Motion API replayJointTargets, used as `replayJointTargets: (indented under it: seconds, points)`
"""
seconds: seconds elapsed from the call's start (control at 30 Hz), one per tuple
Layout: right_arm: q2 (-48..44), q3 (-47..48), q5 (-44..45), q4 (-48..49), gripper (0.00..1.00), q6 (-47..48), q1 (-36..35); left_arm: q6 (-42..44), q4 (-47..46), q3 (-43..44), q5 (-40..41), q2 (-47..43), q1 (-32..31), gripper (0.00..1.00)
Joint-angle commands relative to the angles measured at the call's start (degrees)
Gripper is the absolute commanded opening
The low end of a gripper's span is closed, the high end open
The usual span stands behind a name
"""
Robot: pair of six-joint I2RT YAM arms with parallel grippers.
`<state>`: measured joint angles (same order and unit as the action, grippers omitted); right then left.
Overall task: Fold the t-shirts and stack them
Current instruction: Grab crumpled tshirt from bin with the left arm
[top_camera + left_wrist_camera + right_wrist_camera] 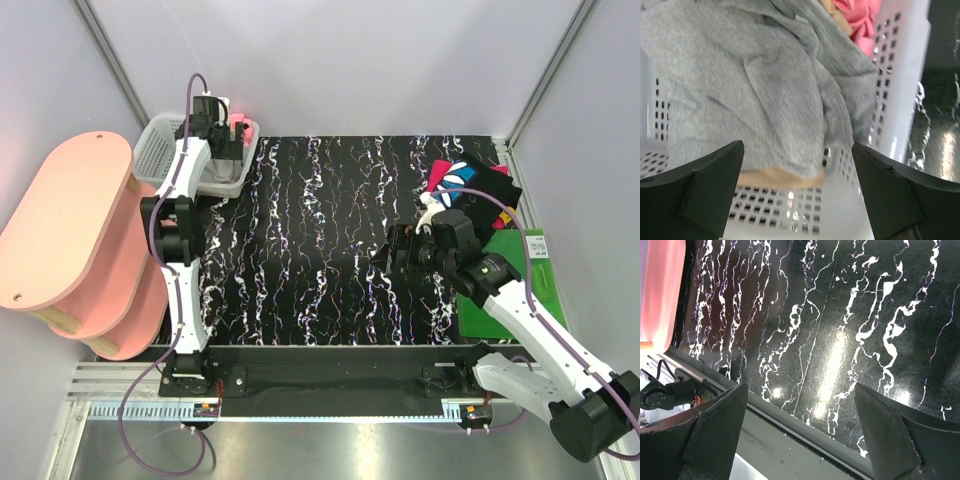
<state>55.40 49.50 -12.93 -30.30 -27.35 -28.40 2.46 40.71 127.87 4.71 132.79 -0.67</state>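
1. At the far left, over the white basket, the left gripper hangs empty with its jaws spread wide above the grey t-shirt. A shallow pinch may slip off this loose, heaped cloth.
2. Under the grey one lies the tan t-shirt, and the pink t-shirt is bunched in a corner. A deep bite could catch two shirts at once, or drag the light basket along.
3. On the marbled table, a shirt dropped crumpled would probably fold crooked.
4. Right of centre, the right gripper hovers above the table, jaws apart, holding nothing.
5. At the far right, the black printed t-shirt sits heaped just beyond the green board. A careless arm swing might disturb it.
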Motion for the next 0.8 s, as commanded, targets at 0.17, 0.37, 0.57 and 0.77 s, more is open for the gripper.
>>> replayJointTargets:
  seconds: [0.17, 0.37, 0.57, 0.77]
  points:
    - [-1.3, -2.9, -3.2, 4.1, 0.93, 0.0, -0.2, -0.8, -12.8, 4.1, 1.4, 3.4, 0.6, 0.94]
    - [-1.9, -1.4, -5.4, 4.8, 0.91, -1.7, -0.3, 1.1, -14.2, 4.7, 1.5, 7.5, 0.6, 0.94]
    - [-4.8, -1.6, -6.7, 4.7, 0.90, -3.0, -0.3, 1.8, -14.1, 3.2, 2.6, 8.9, 0.7, 0.94]
    - [-5.7, -2.2, -7.8, 4.6, 0.82, -3.7, -0.3, 2.4, -13.5, 2.4, 2.5, 8.6, 0.6, 0.42]
